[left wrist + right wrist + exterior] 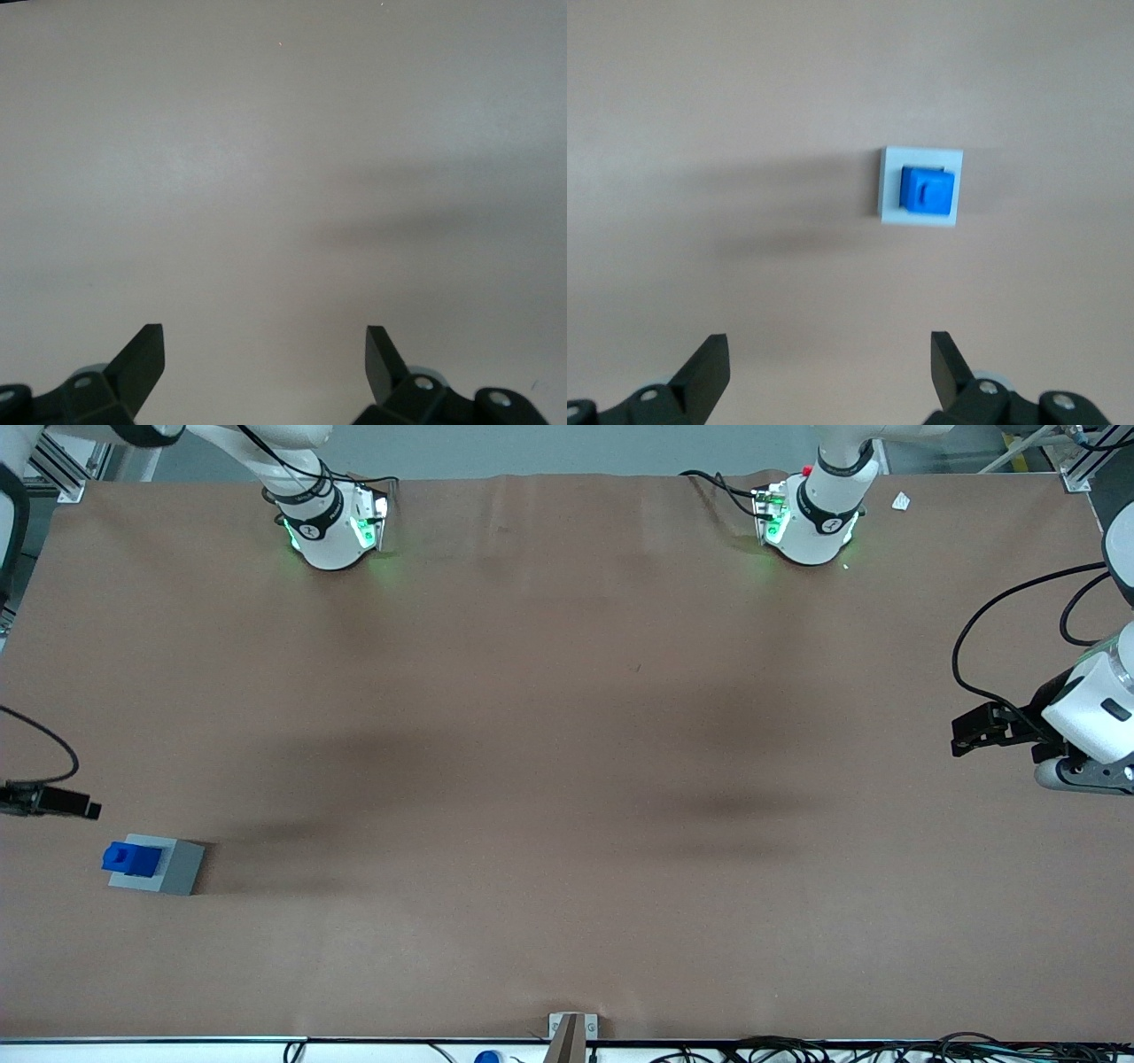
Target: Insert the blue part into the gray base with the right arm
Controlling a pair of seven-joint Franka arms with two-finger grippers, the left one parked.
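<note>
1. Gripper (828,376) of the right arm (49,802) hangs high above the table with its two black fingers (709,363) spread wide and nothing between them; in the front view only a dark tip of that arm shows at the working arm's end of the table.

2. Just nearer the front camera than that tip sits the gray base (159,866), and the blue part (131,857) stands in the base's top, apparently in the recess, rising above the rim. It sits about in the middle of the base.

3. By my reading the insertion looks done or nearly so, and the step in hand is clearing away or checking the seat. To do that well, keep the fingers apart and lift straight up, so nothing drags the part out. If the part needs pressing home, come down centered over it and push squarely, not on one corner.

4. From the wrist camera, the base (920,188) and part (928,190) appear from above: gray rim is visible on all four sides of the blue, with a small mark on the part's top face. This camera cannot show how deep the part sits.

5. From the front camera, the part's height above the base shows, along with the brown table (567,779) around it.
</note>
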